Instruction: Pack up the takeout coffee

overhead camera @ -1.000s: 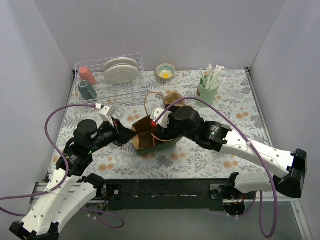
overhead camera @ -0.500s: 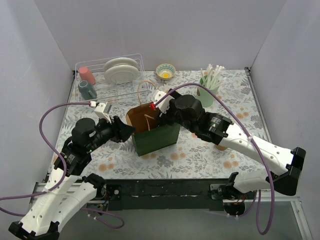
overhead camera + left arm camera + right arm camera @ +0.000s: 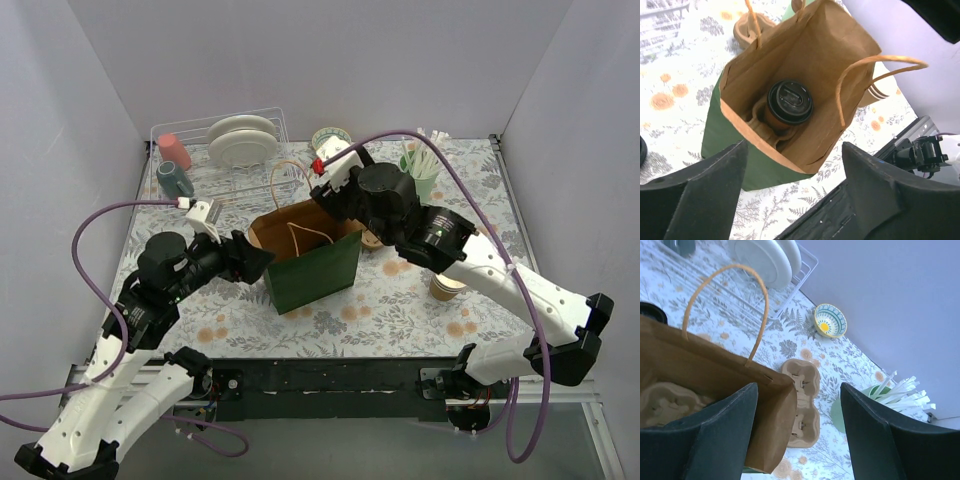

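The takeout coffee [image 3: 789, 102], a brown paper cup with a black lid, stands upright in a cardboard carrier at the bottom of the green paper bag [image 3: 313, 268]. The bag stands upright mid-table with its brown mouth [image 3: 805, 60] wide. My left gripper [image 3: 792, 200] is open at the bag's left side [image 3: 257, 262], its fingers apart from the rim. My right gripper [image 3: 797, 440] hangs open above the bag's far right corner [image 3: 330, 200], with that corner seen below the gap. The cup is hidden in the top view.
An empty two-cup carrier [image 3: 802, 400] lies behind the bag. A lidless paper cup [image 3: 447, 285] stands to the right. Farther back are a green cup of straws [image 3: 415, 175], a patterned bowl [image 3: 330, 141] and a dish rack [image 3: 230, 150] with plates and two cups.
The bag went from slumped low to standing upright. My left gripper opened and let go of the bag's rim. My right gripper lifted out of the bag and back.
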Controlling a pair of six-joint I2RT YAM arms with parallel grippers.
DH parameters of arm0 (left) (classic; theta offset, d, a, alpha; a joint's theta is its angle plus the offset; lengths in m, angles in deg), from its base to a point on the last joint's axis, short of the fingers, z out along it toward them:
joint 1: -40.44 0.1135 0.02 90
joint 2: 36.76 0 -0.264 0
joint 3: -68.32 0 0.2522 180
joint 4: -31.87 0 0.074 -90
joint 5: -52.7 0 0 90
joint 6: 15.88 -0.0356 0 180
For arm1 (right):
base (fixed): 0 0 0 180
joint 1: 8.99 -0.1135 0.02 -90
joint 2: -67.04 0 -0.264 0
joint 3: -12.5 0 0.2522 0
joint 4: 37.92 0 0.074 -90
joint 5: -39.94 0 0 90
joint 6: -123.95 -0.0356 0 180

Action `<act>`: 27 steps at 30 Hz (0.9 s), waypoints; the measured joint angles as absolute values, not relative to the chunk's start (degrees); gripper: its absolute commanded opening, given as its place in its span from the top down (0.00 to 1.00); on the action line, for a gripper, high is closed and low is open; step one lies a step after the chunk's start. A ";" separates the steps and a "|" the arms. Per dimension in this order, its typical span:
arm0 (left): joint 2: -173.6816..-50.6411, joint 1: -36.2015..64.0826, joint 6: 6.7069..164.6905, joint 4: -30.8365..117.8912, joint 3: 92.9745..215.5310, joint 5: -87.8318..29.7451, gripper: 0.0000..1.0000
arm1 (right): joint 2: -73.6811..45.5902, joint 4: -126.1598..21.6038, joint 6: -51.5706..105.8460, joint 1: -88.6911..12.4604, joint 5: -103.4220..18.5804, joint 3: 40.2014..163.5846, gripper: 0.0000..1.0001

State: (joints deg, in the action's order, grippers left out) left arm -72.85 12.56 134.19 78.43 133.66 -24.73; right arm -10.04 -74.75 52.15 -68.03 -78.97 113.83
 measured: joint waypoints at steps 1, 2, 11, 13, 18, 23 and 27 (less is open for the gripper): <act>-73.03 12.56 133.89 78.43 134.27 -24.68 0.14 | -10.02 -74.75 51.16 -67.97 -79.25 114.57 0.26; -73.14 12.56 133.45 78.43 134.79 -24.64 0.11 | -9.98 -74.88 49.88 -67.93 -79.56 115.05 0.27; -73.90 12.56 130.85 78.97 139.62 -25.29 0.02 | -9.37 -83.23 35.82 -65.59 -83.14 118.42 0.29; -73.92 12.56 130.32 79.10 140.76 -26.08 0.02 | -8.47 -85.40 32.63 -63.53 -82.71 118.42 0.29; -74.75 12.56 129.87 81.42 143.21 -29.01 0.02 | -5.80 -89.53 26.40 -55.99 -80.37 118.42 0.28; -78.51 12.56 130.06 84.94 145.59 -31.87 0.02 | -5.39 -92.28 26.09 -42.64 -72.98 118.35 0.30; -79.28 12.56 129.97 86.80 146.00 -31.96 0.02 | -10.20 -92.06 27.32 -27.75 -64.37 119.23 0.34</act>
